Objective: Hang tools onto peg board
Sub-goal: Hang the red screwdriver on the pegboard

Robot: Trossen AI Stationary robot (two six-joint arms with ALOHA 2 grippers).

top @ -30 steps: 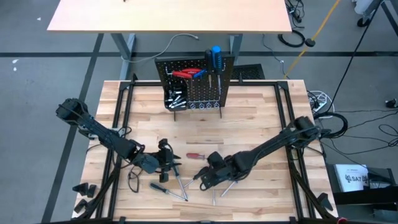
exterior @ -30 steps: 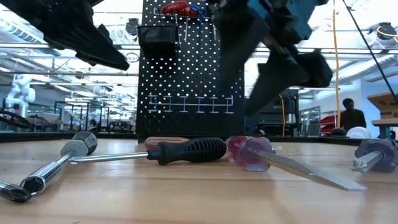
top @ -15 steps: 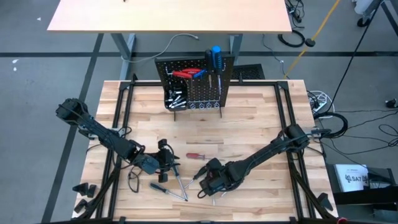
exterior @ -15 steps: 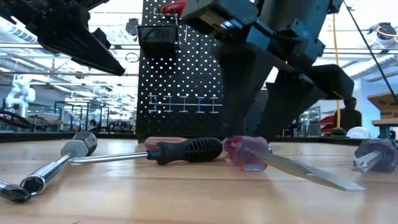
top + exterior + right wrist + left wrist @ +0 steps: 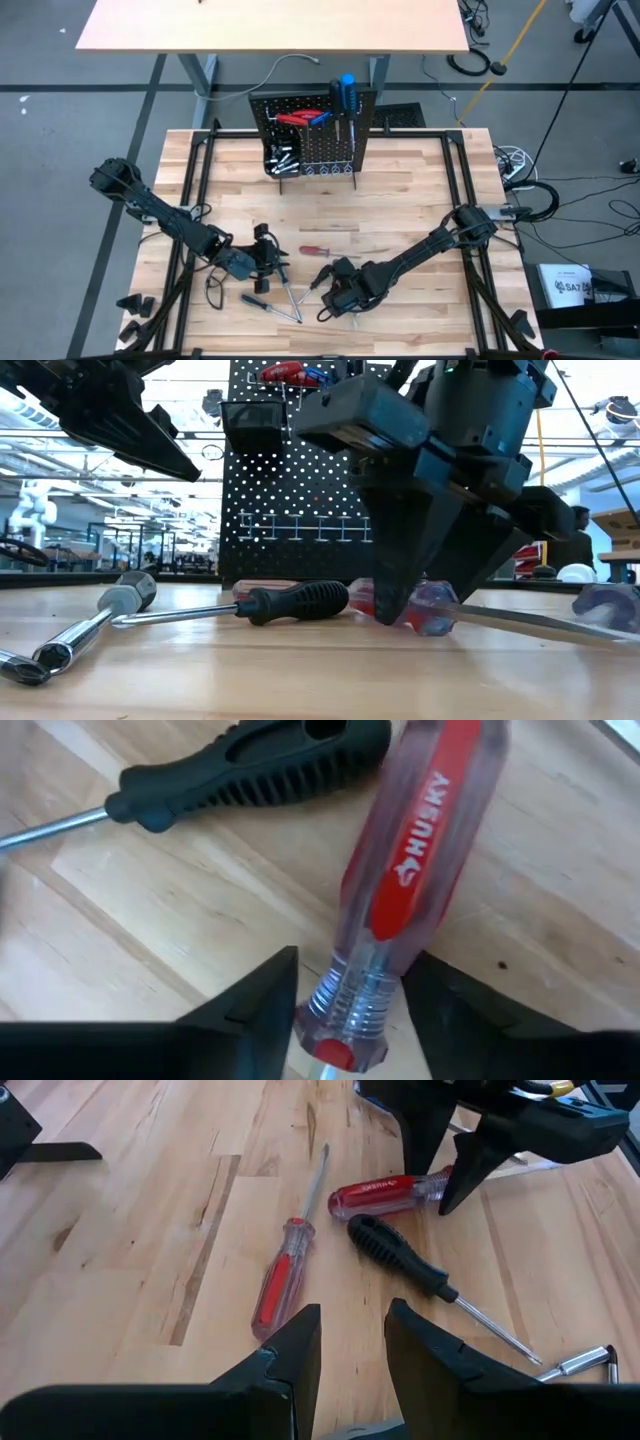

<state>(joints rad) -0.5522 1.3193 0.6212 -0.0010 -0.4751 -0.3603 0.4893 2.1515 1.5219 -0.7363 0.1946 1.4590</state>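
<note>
Tools lie scattered at the near middle of the wooden table point(image 5: 400, 200), and I have my right gripper point(image 5: 425, 595) down over one of them: a clear-handled screwdriver with a red core point(image 5: 415, 870), lying flat on the wood. In the right wrist view its fingers point(image 5: 250, 1000) straddle the handle where it meets the shaft, one on either side with narrow gaps showing, so I read them as spread around it and not clenched on it. In the low view the fingertips reach down to the tabletop around that handle. Just at its 9 o'clock lies a black-handled screwdriver point(image 5: 300, 600), its grip nearly touching the clear handle's end. A slimmer red-handled screwdriver point(image 5: 278, 1275) rests apart from both, toward the table's centre. At the 9 o'clock side of the low view lie the silvery shaft ends of two tools on the wood. My left gripper point(image 5: 350, 1355) hangs above the table at about 9 o'clock of the right one, fingers parted with a clear gap and nothing between them. The peg board point(image 5: 312, 135) stands upright at 12 o'clock on the table's far edge, already carrying red-handled pliers point(image 5: 293, 119), a blue-handled screwdriver point(image 5: 346, 92) and small metal pieces in its black bin point(image 5: 280, 158).
</note>
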